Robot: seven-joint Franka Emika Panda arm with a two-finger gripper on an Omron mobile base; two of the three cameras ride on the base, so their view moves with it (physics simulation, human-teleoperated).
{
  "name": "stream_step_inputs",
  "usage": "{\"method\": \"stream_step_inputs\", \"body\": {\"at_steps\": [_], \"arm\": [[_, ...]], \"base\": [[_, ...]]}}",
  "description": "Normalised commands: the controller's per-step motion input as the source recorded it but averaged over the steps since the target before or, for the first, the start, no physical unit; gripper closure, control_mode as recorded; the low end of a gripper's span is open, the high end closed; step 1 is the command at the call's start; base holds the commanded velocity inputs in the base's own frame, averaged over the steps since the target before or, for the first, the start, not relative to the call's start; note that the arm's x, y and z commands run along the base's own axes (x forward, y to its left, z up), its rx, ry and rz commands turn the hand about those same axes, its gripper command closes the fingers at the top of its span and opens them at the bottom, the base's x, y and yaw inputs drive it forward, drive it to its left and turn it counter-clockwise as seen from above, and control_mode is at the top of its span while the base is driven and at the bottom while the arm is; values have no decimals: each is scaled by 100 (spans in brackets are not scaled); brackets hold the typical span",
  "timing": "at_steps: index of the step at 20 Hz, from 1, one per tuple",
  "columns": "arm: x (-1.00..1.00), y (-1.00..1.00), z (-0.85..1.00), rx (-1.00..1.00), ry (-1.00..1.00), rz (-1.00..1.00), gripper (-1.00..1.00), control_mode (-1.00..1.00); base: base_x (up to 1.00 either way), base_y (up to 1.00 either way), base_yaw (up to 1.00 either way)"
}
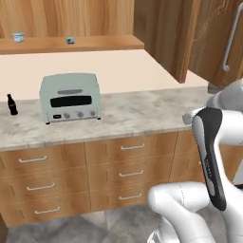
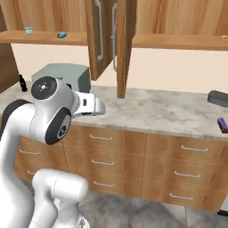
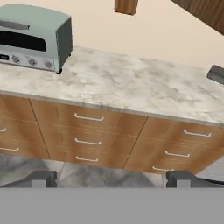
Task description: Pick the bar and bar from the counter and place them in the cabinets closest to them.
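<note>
1. The cabinets (image 2: 107, 31) hang high on the wall, with doors open and a long shelf (image 1: 71, 44) under them.
2. The counter (image 3: 131, 87) is long and grey, with a toaster oven (image 1: 70, 97) on it.
3. The gripper (image 3: 111, 179) hangs in front of the drawers. Its fingers are wide apart and hold nothing.
4. The blue bar (image 2: 62, 34) lies up on the shelf, so I think that one is done.
5. The purple bar (image 2: 222, 124) lies on the counter far to the right, near a grey block (image 2: 218, 98). Next, I think the arm must go there and grab it.
</note>
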Motion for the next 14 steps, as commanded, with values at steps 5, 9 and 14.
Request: {"method": "stream_step_inputs", "body": {"at_steps": [5,9,14], "arm": [[0,0,0,0,0,0,-100,100],[0,0,0,0,0,0,-100,100],[0,0,0,0,0,0,-100,100]], "base": [[0,-79,0],[0,-79,0],[0,-79,0]]}}
